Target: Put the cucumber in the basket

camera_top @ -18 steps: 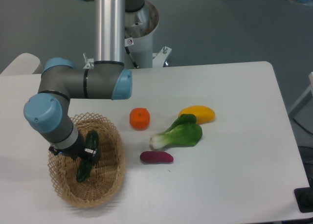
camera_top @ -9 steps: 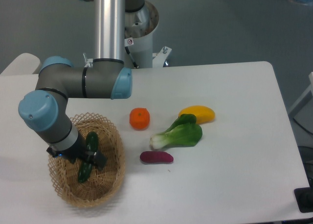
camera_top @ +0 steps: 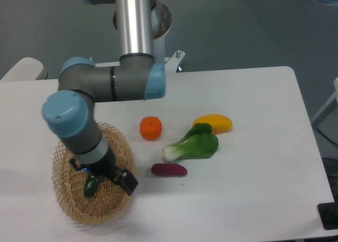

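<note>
Cucumber point(camera_top: 91, 187) lies inside the basket point(camera_top: 67, 205), only its dark green lower end showing; rest hidden under the arm's wrist. Basket sits near the desk's point(camera_top: 253, 163) front-left corner. Pincer point(camera_top: 108, 177) is low over the basket's right half, w/ a black finger point(camera_top: 125, 182) reaching to the rim; it's released; can't tell, since the wrist blocks the view, whether it touches the cucumber. Just right of the basket, a purple veg point(camera_top: 169, 170). Behind that, mid-desk, a leafy green w/ white stem point(camera_top: 193, 145), its leaves touching a yellow veg point(camera_top: 214, 123). An orange fruit point(camera_top: 150, 128) sits left of those, apart.
</note>
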Controlling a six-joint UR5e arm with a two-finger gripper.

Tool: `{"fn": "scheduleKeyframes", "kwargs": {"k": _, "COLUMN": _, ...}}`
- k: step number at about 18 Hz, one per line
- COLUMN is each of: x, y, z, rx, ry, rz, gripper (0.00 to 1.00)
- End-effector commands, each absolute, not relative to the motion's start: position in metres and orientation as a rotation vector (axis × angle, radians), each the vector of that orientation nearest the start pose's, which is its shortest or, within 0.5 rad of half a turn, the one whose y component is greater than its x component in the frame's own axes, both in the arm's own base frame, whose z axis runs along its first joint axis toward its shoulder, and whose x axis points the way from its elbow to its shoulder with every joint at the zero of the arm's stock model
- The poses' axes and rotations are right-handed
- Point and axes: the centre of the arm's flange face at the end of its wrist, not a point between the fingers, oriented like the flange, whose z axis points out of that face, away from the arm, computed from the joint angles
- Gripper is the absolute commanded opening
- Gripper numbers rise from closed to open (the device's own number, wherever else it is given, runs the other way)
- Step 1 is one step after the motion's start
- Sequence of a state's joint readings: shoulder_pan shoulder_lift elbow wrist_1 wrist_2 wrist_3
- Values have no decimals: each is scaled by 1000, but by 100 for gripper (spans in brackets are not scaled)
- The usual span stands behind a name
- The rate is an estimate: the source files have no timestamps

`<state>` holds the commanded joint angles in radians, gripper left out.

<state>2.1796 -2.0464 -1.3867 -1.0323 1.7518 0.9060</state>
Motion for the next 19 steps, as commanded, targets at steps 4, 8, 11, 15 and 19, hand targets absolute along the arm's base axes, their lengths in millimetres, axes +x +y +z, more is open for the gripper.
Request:
{"fn": "scheduleKeyframes", "kwargs": {"k": 4, "x": -334, "y": 608, "z": 368, "rx": -3006, "ry": 691, "rz": 486, "gripper": 100}}
{"fn": "scheduleKeyframes", "kwargs": {"k": 8, "x": -363, "y": 587, "z": 379, "rx": -2992, "ry": 794, "rz": 505, "gripper": 100}}
{"fn": "scheduleKeyframes", "kwargs": {"k": 11, "x": -376, "y": 575, "z": 384, "rx": -2976, "ry": 884, "rz": 510, "gripper": 100}}
{"fn": "scheduleKeyframes", "kwargs": {"k": 15, "x": -385, "y": 567, "z": 379, "rx": -2973, "ry": 906, "rz": 486, "gripper": 100}}
{"fn": "scheduleKeyframes", "kwargs": {"k": 19, "x": -386, "y": 569, "z": 379, "rx": -2950, "ry": 904, "rz": 482, "gripper": 100}}
